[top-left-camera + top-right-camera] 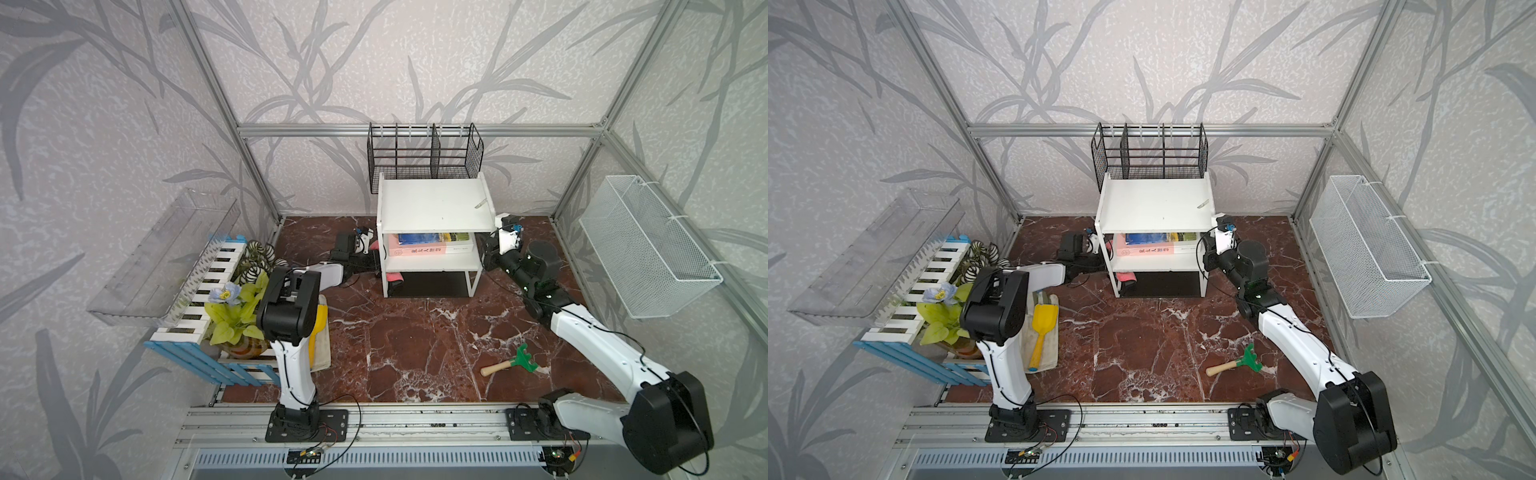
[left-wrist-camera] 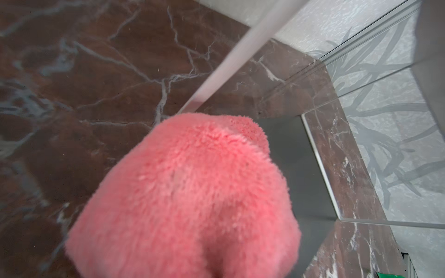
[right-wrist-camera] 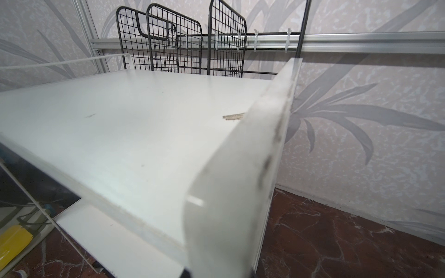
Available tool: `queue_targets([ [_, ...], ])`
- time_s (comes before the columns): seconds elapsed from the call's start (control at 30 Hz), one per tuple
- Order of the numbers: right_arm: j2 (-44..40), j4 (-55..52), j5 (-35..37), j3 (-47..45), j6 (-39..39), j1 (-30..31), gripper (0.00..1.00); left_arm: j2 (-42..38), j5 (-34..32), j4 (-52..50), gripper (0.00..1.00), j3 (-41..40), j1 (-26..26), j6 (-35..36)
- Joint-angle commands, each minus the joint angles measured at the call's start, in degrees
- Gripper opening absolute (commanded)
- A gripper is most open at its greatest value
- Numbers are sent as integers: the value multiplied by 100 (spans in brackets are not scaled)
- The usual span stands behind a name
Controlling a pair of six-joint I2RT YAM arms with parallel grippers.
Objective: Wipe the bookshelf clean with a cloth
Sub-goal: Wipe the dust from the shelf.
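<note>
The white bookshelf (image 1: pixel 432 199) stands at the back of the brown marble floor, with books (image 1: pixel 432 246) on its middle board. My left gripper (image 1: pixel 374 262) reaches in from the shelf's left side and is shut on the pink cloth (image 1: pixel 395 276), which shows under the middle board. In the left wrist view the cloth (image 2: pixel 192 192) hides the fingers, above the black bottom panel (image 2: pixel 303 168). My right gripper (image 1: pixel 486 249) is at the shelf's right side, shut on its white side panel (image 3: pixel 240 168). A small pale scrap (image 3: pixel 233 116) lies on the top board.
A black wire rack (image 1: pixel 424 158) stands behind the shelf. On the right wall hangs a white mesh basket (image 1: pixel 648 245). A green toy rake (image 1: pixel 515 361) lies on the floor, front right. A yellow shovel (image 1: pixel 1042 328) on beige cloth and a fenced plant (image 1: pixel 224 316) sit left.
</note>
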Motion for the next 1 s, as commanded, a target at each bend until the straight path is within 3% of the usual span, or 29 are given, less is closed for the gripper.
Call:
queue_targets([
  [0.0,444,-1061,626,-104,892,37,0,-1182,-472,-379,0,-591,-47,-17],
  [0.1,516,-1076,642,-71,960,33,0,-1944,-1193,-606,0,-1174,-49,-119],
  [0.2,593,-1190,537,43,1037,33,0,-2444,-2338,-1076,0,-1235,7,32],
  [0.23,615,-1248,499,93,1054,33,0,-2529,-2424,-1137,0,-1187,33,53],
  [0.4,640,-1354,424,162,1114,37,0,-2868,-772,-857,0,-881,-126,-36],
  [0.53,614,-1390,342,152,1141,33,0,-3084,-873,-1119,0,-929,-515,24],
  [0.63,597,-1432,333,117,1112,28,0,-3431,-404,-806,0,-1403,-588,-170],
  [0.77,581,-1529,373,133,1137,33,0,-3576,-516,-772,0,-1706,-601,-215],
  [0.87,579,-1511,364,138,1163,33,0,-3221,-588,-551,0,-1602,-495,25],
  [0.97,592,-1527,312,151,1189,35,0,-2446,-67,-640,0,-922,-333,358],
])
